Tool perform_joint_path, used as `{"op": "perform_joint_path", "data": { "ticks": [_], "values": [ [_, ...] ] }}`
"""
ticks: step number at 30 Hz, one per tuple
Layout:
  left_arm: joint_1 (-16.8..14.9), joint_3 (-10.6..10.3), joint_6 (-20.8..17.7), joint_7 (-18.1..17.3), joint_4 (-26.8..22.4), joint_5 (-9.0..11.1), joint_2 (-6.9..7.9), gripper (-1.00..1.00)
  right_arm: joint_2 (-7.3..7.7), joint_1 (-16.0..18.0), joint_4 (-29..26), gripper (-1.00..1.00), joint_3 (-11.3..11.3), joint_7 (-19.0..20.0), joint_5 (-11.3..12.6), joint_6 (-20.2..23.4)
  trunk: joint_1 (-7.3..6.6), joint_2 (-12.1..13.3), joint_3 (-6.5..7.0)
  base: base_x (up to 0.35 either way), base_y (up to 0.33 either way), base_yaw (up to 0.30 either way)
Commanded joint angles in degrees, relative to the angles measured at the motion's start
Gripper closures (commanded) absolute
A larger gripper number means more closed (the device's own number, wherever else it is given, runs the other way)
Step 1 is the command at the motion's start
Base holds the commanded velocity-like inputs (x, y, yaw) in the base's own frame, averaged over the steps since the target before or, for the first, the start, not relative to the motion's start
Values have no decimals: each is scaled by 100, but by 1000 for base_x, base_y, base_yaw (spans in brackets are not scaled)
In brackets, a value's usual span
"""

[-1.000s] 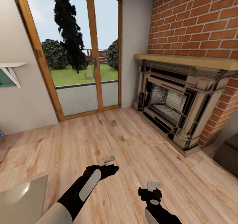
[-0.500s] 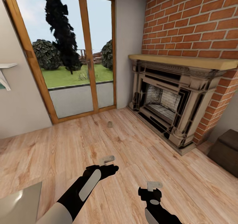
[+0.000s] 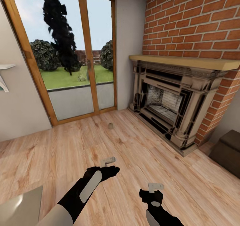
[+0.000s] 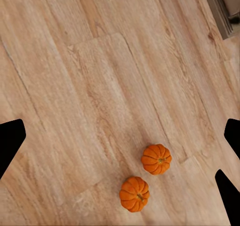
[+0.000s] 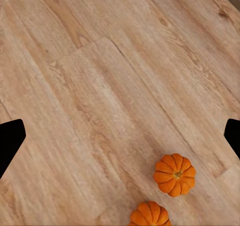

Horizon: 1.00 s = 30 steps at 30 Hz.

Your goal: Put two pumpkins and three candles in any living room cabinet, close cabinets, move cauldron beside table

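Pale wood floor runs from my arms to a brick fireplace and glass doors. Both pumpkins sit on it, close together. My left gripper and right gripper hang spread, empty.

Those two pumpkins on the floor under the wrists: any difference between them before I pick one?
Hardly any. In the left wrist view, one pumpkin lies whole and well inside the picture, while the other pumpkin sits near its edge. In the right wrist view, the first shows whole and the second is cut off by the frame. Both are orange, ribbed, stem-up, apart, on the wood floor.
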<state>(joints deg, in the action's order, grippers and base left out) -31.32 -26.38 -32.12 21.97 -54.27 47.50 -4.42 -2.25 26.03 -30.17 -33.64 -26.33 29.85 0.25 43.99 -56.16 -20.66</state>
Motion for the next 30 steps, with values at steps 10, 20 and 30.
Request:
{"op": "perform_joint_path", "data": {
  "ticks": [10, 20, 30],
  "values": [
    [-6, -11, -5, 53, -12, 59, 2, -100, 5, 7, -6, -100, -45, -48, 47, 8, 2, -5, -7, 71, 72, 0],
    [-5, -15, -5, 58, -11, 61, 2, -100, 5, 7, -6, -100, -42, -48, 47, 8, 2, -5, -7, 34, 103, 0],
    [-4, -10, -5, 61, -10, 59, 2, -100, 5, 7, -6, -100, -45, -48, 47, 9, 2, -5, -7, 55, 93, 0]
  ]
}}
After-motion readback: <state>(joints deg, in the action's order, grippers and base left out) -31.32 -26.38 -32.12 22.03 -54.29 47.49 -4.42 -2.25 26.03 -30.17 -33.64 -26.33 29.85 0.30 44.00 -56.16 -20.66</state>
